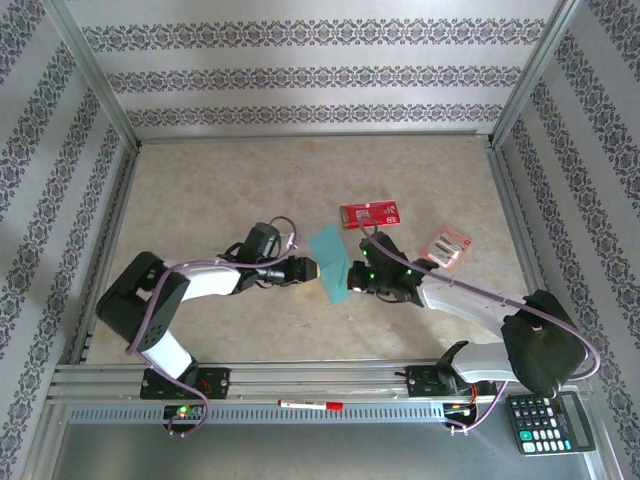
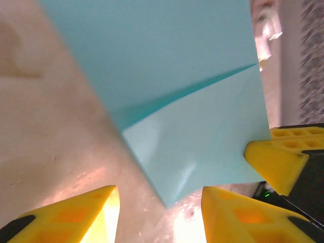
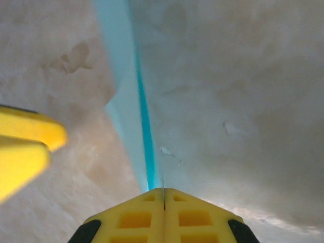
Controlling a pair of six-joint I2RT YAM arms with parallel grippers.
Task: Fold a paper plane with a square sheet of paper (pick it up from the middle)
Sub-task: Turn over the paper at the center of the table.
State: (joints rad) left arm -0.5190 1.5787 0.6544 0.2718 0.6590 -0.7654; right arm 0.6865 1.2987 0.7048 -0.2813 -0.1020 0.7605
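Standing apart, the left fingers (image 1: 309, 268) flank one corner of the light-blue sheet (image 1: 330, 262) without pinching it. The sheet, creased by a diagonal fold, is at the middle of the bench (image 1: 220, 190), just near of a red packet (image 1: 370, 213). On its right, the right fingers (image 3: 169, 207) are together, clamped on the sheet's edge.

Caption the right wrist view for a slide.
Right gripper, jaws shut on the light-blue square sheet of paper seen edge-on, beige table behind.
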